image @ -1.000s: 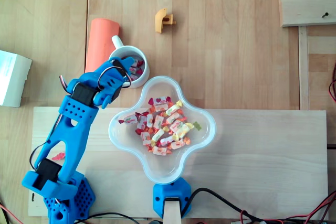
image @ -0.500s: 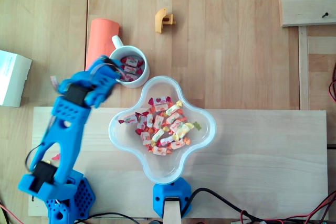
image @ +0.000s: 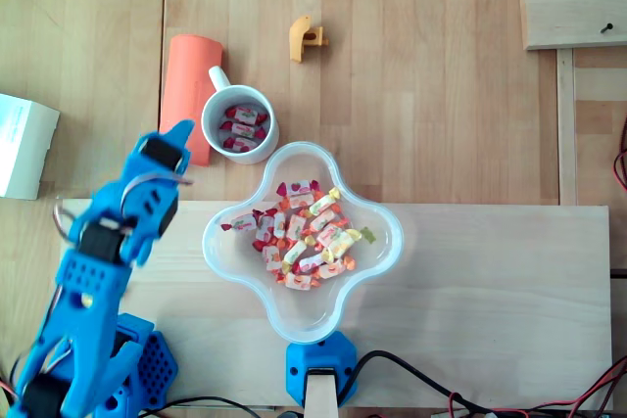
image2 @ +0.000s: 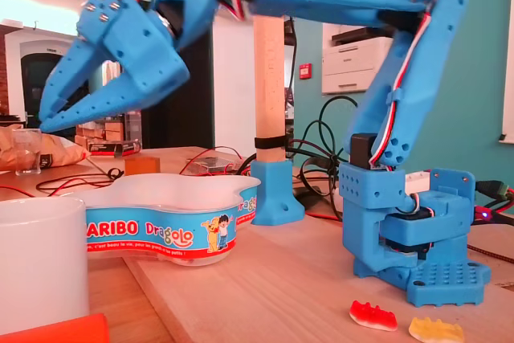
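Note:
My blue gripper [image: 179,134] hangs in the air just left of the white mug [image: 240,124], over the lower end of the orange cylinder [image: 189,85]. Several wrapped candies lie in the mug. In the fixed view the gripper [image2: 46,124] points down to the left, its fingertips meet, and I see nothing between them. It sits higher than the mug [image2: 40,259] and the clear four-lobed Haribo bowl [image2: 173,226]. That bowl [image: 387,242] holds several wrapped candies [image: 304,237] and rests on the front board, right of the arm.
A small orange part [image: 306,38] lies at the back. A white box [image: 24,144] sits at the left edge. A wooden post on a blue foot [image2: 269,190] stands in front of the bowl. Two gummy candies [image2: 372,315] lie by the arm's base [image2: 414,230].
The gripper has pulled back from above the mug, moving left and toward the arm's base. The candies in the mug are now uncovered.

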You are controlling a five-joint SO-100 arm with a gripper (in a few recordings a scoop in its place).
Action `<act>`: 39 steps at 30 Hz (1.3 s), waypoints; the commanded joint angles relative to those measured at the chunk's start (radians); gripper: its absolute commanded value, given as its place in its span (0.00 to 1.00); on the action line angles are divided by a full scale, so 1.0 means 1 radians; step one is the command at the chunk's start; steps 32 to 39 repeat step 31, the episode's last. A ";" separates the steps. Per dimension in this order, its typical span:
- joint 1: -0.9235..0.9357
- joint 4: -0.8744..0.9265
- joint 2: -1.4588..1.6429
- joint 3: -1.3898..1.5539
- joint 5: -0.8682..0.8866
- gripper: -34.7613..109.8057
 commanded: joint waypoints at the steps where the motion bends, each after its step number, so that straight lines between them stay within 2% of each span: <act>1: 0.005 -0.302 0.183 0.279 0.008 0.25; 8: -0.103 -0.828 0.377 0.699 0.002 0.25; 13: -0.127 -1.028 0.385 0.798 -0.005 0.25; 39: -0.138 -1.051 0.393 0.827 0.011 0.25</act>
